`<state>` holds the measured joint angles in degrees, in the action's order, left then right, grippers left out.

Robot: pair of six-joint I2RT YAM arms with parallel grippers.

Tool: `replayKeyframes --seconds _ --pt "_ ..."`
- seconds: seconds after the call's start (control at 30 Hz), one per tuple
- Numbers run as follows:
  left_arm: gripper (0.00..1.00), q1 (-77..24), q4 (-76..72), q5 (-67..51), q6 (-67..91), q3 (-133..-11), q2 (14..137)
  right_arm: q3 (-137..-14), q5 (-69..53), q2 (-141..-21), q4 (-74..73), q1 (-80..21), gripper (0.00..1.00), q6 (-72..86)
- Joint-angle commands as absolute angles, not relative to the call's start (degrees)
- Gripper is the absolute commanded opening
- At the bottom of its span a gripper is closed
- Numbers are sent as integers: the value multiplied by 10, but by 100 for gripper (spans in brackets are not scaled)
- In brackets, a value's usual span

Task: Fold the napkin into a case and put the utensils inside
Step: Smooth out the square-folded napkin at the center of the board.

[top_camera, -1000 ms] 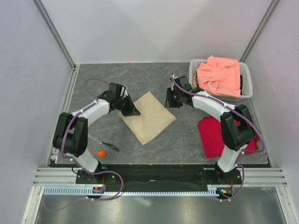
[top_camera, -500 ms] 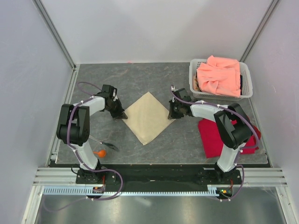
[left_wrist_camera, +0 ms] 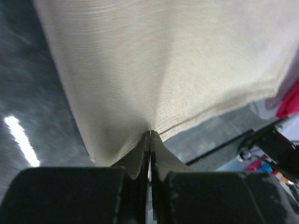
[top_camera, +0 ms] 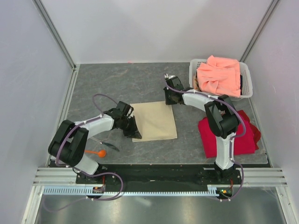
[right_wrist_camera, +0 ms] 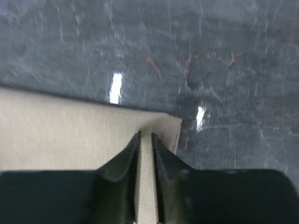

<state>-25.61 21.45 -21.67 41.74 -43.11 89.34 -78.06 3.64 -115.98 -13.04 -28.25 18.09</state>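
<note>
The beige napkin (top_camera: 156,121) lies flat in the middle of the table, its edges square to the table. My left gripper (top_camera: 136,135) is shut on its near-left corner; in the left wrist view the cloth (left_wrist_camera: 159,70) fans out from the pinched tip. My right gripper (top_camera: 169,96) sits at the far-right corner. In the right wrist view its jaws stand a narrow gap apart over the flat corner (right_wrist_camera: 169,128). The orange spoon (top_camera: 99,152) and a thin dark utensil (top_camera: 106,145) lie near the left arm's base. No case has been formed.
A white basket (top_camera: 247,87) at the back right holds a salmon-pink cloth (top_camera: 219,74). A red cloth (top_camera: 233,137) lies beside the right arm's base. Grey walls and metal rails enclose the table.
The napkin has turned from a diamond to lie square. My left gripper dragged its corner toward the near edge. My right gripper moved farther back and its jaws closed slightly.
</note>
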Motion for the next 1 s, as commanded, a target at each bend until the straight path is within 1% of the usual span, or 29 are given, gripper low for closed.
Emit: replayKeyframes --seconds 0.0,0.03,0.07,0.1,0.13,0.2,0.23,0.27,0.3,0.37,0.4,0.47,0.5,0.57,0.6,0.7,0.83,0.97 --pt "10 -258 186 -251 469 -438 806 -845 48 -1144 -169 -286 29 161" --pt "12 -249 194 -253 458 -450 800 -848 39 -1139 -184 -290 36 169" --pt "15 -237 198 -262 454 -471 803 -851 27 -1134 -190 -293 40 177" --pt "16 -205 197 -272 453 -482 811 -845 7 -1120 -191 -296 43 195" --pt "17 -188 199 -297 447 -496 826 -839 -39 -1114 -188 -298 47 208" --pt "16 -149 198 -321 438 -544 878 -810 -89 -1097 -175 -306 50 249" --pt "15 -142 197 -332 431 -561 896 -796 -143 -1091 -144 -309 50 264" --pt "12 -135 197 -337 425 -596 914 -768 -167 -1080 -125 -315 50 278" --pt "10 -126 199 -341 420 -612 951 -755 -188 -1078 -103 -330 48 313" --pt "7 -116 207 -338 407 -656 983 -724 -227 -1070 -39 -356 43 343" --pt "7 -109 207 -331 404 -664 1008 -714 -230 -1069 -6 -363 37 356" --pt "6 -103 207 -330 404 -683 1035 -694 -234 -1070 26 -385 27 383" --pt "6 -99 207 -333 399 -687 1046 -687 -236 -1072 62 -391 18 390" --pt "6 -98 207 -320 397 -687 1067 -670 -247 -1086 105 -399 13 424" --pt "6 -98 204 -318 395 -686 1073 -665 -263 -1092 154 -404 9 439" --pt "4 -93 200 -318 394 -681 1093 -650 -264 -1120 231 -409 2 479" --pt "4 -89 196 -310 393 -680 1104 -653 -275 -1157 283 -413 0 504" --pt "4 -87 196 -306 395 -675 1120 -680 -289 -1201 284 -431 0 508"
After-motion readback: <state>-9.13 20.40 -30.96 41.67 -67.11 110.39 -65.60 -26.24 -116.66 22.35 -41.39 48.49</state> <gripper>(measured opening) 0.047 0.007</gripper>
